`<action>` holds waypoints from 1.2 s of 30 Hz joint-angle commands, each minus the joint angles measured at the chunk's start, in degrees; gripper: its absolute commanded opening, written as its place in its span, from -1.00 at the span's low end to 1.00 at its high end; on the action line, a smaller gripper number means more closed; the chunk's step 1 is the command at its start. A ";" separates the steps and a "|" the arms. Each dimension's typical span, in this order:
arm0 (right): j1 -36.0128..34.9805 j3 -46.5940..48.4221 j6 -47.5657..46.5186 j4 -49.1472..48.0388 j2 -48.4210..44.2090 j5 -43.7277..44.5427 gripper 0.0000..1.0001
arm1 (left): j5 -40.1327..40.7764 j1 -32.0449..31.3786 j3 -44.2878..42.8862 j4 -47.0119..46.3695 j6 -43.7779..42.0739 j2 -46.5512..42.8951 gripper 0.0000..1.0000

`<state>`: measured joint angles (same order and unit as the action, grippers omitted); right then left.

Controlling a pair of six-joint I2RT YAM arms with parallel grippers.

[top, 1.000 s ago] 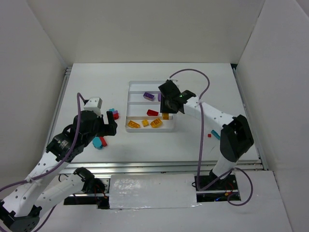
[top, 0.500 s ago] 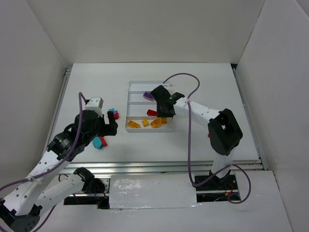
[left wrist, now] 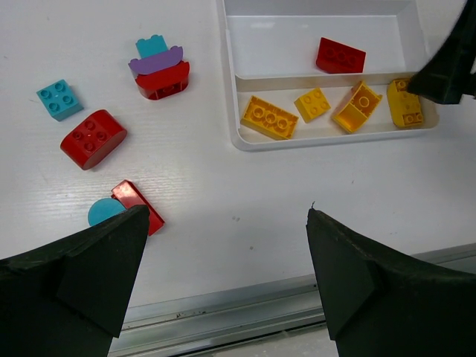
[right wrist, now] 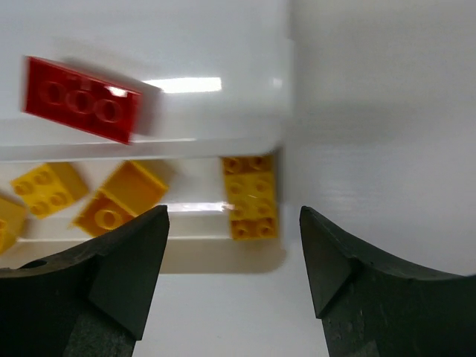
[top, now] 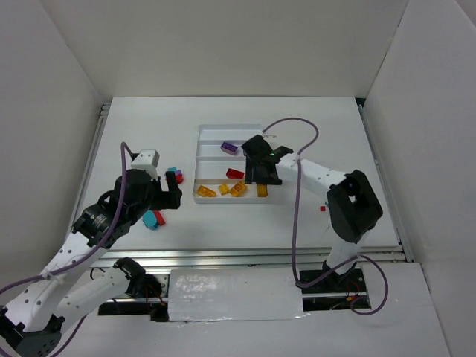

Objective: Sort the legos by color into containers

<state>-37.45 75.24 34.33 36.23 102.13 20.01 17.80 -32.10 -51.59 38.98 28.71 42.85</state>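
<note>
Over the near right corner of the tray (top: 212, 132), my right gripper (right wrist: 233, 216) now stands with its jaws spread and nothing between them. The yellow brick (right wrist: 251, 197) it carried a second ago lies flat in the nearest compartment, beside three other yellow ones. I judge that drop done. My left gripper (left wrist: 227, 216) hovers wide and empty above the table (left wrist: 223, 193), where a red brick (left wrist: 93, 138) and a teal brick (left wrist: 59, 99) await sorting.

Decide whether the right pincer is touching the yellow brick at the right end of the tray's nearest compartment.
Apart. In the right wrist view the yellow brick lies between the fingers of the open right pincer, with a gap showing on each side.
</note>
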 commanded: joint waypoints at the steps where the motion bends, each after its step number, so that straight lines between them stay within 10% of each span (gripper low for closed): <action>1: 5.36 -7.10 2.32 0.87 -10.26 0.21 0.58 | -0.05 0.28 -0.09 -1.37 -0.23 -1.10 0.99; 10: 30.84 -34.01 3.81 -5.55 -31.55 -6.92 0.62 | -1.37 0.37 0.00 -1.89 -0.67 -2.42 0.99; 36: 37.01 -29.37 2.50 -2.66 -18.90 -8.76 0.14 | -4.44 0.28 0.35 -2.77 -1.90 -6.99 0.99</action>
<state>-0.58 43.16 37.63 33.54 82.65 11.11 14.20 -32.01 -51.24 38.68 28.40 36.14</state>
